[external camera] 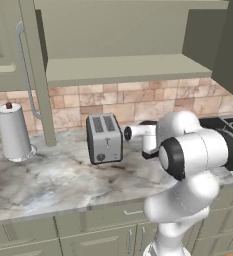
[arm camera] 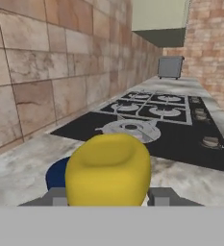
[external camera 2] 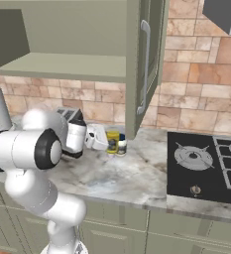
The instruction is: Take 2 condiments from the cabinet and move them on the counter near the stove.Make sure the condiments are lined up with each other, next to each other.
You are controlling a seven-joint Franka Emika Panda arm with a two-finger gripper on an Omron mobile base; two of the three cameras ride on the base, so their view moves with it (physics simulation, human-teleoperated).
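The slim yellow squeeze bottle [external camera 2: 112, 141] stands on the marble counter [external camera 2: 132, 173] just left of the stove [external camera 2: 206, 163], and my gripper [external camera 2: 106, 139] is shut on it from the left. In the hand view the yellow bottle [arm camera: 107, 173] sits between my two fingertips [arm camera: 58, 197], each pressed against a side. The small white jar with the dark blue lid [external camera 2: 121, 145] stands right beside the bottle, touching or nearly so; its lid [arm camera: 56, 175] peeks out behind the bottle. The open cabinet shelf [external camera 2: 62, 64] is bare.
A silver toaster [external camera: 104, 138] stands on the counter behind my arm. A paper-towel roll [external camera: 14, 131] is at the far left. The open cabinet door with its curved handle [external camera 2: 144, 64] hangs above the bottle. The tiled wall [arm camera: 36, 72] is close behind.
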